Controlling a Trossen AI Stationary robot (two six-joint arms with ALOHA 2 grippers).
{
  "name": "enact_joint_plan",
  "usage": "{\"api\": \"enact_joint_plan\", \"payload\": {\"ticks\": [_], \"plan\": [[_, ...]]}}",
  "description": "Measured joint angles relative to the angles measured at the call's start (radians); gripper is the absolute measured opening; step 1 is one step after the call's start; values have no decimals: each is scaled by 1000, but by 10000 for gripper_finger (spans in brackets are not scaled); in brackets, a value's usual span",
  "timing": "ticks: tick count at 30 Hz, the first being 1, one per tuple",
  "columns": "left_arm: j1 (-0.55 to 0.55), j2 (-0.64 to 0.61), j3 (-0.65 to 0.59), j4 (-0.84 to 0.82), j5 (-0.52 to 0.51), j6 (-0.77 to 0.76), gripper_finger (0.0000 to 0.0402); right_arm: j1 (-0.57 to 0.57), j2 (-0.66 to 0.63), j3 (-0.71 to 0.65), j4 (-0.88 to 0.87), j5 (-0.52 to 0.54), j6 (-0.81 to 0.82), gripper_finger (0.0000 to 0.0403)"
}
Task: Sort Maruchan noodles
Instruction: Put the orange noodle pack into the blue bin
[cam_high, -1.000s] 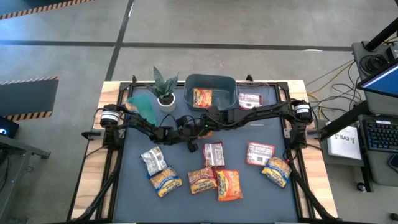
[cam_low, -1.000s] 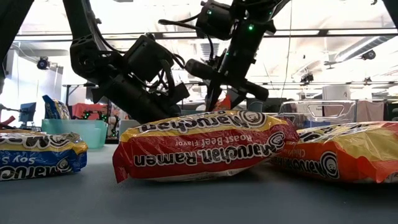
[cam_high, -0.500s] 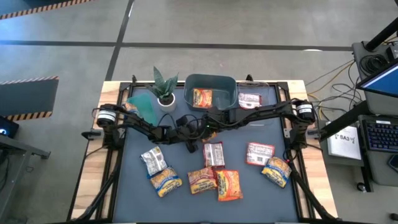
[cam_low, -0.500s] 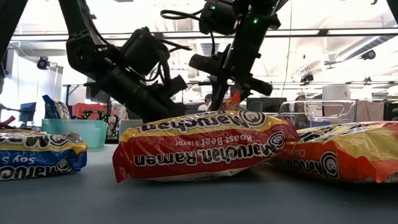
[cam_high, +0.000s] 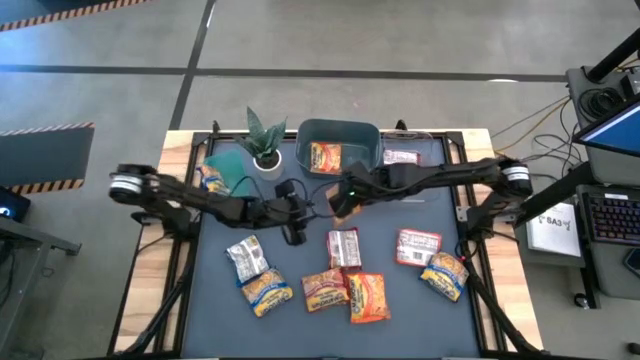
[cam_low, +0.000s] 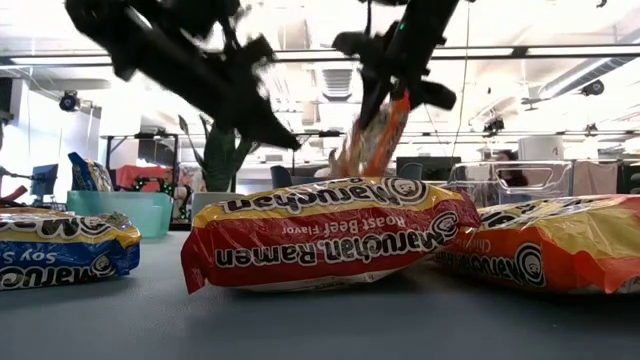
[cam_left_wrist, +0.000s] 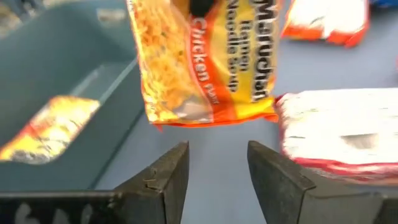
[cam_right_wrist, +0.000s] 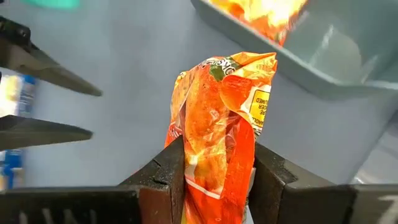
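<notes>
My right gripper (cam_right_wrist: 214, 168) is shut on an orange chicken Maruchan noodle packet (cam_right_wrist: 217, 118), lifted above the mat near the grey bin (cam_high: 338, 135). That bin holds another orange packet (cam_high: 325, 157). My left gripper (cam_left_wrist: 217, 168) stands open just left of the held packet (cam_left_wrist: 205, 56), touching nothing. Several more packets lie flat on the dark mat: a silver-blue one (cam_high: 245, 258), red-and-white ones (cam_high: 344, 247) (cam_high: 417, 246), and orange and red ones (cam_high: 368, 297) (cam_high: 325, 288). The low view shows the held packet (cam_low: 375, 135) hanging under my right gripper (cam_low: 395, 60). My right gripper pinches the orange packet between its two fingers, one on each flat face, at the packet's upper end (cam_right_wrist: 214, 165). The plastic is crumpled between the fingers. The fingers come from above, slanting from the table's right. The packet hangs below them (cam_low: 372, 150), clear of the mat.
A teal bin (cam_high: 228, 170) and a potted green plant (cam_high: 265, 140) stand at the back left. A clear bin with a red-and-white packet (cam_high: 402, 157) is at the back right. Close in the low view lie a red packet (cam_low: 320, 235) and a blue one (cam_low: 60, 250).
My right gripper has risen with the orange packet, which now hangs clear above the mat. My left gripper has gone up and drawn back toward the table's left, and now stands apart from the packet.
</notes>
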Motion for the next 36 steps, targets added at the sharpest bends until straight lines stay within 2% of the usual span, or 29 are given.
{"api": "enact_joint_plan", "payload": {"ticks": [8, 18, 29, 36], "plan": [[-51, -319, -4, -197, -2, 21, 134, -18, -106, 0, 69, 37, -82, 116], [-81, -575, -107, -202, 1, -28, 118, -86, -130, 0, 197, 26, -167, 116], [-90, -673, -125, -216, 30, -40, 117, -216, -100, 1, 269, -66, -188, 116], [-90, -711, -114, -244, 30, -8, 117, -240, -77, 1, 273, -99, -202, 116]]}}
